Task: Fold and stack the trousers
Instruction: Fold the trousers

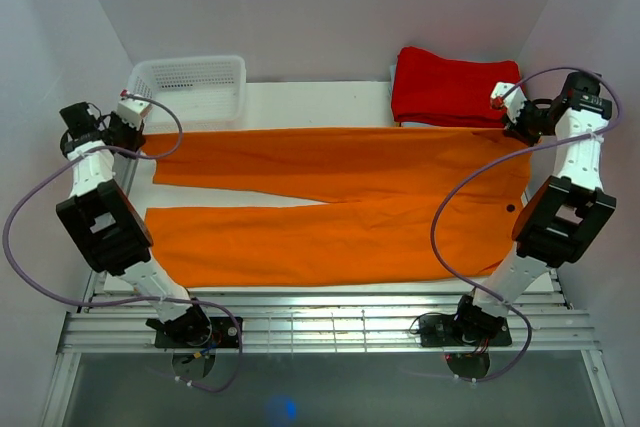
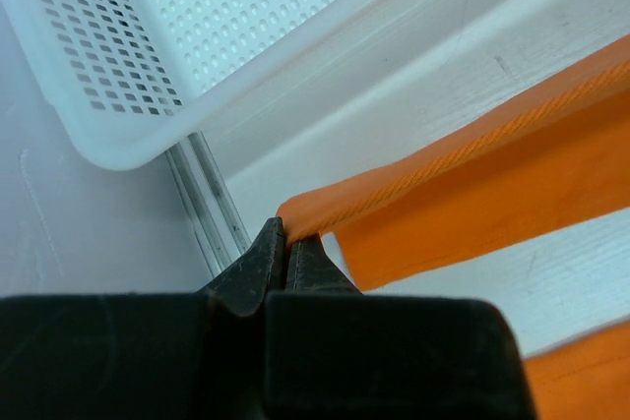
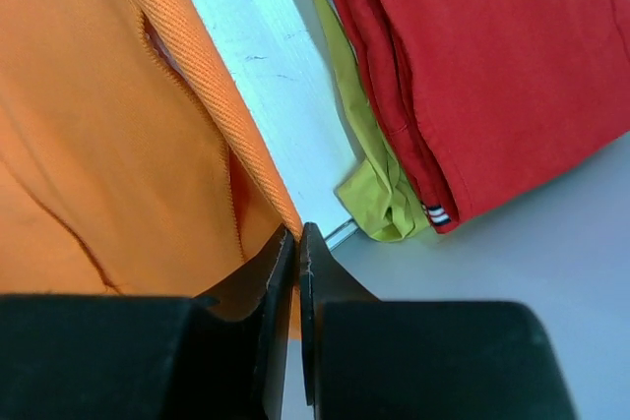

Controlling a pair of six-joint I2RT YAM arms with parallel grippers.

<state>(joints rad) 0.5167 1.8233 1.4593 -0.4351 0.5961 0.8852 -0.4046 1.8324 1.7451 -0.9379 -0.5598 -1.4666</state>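
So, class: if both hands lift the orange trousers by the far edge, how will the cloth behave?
Probably floppy: the trousers lie flat and thin, so the middle should sag between the left hand and right hand. Likely light, being thin cloth. The ungripped near leg may trail.

Bright, even diffuse light, faint shadows; blue glint (image 1: 287, 408) at 6 o'clock overhead; wrist close-ups slightly soft.
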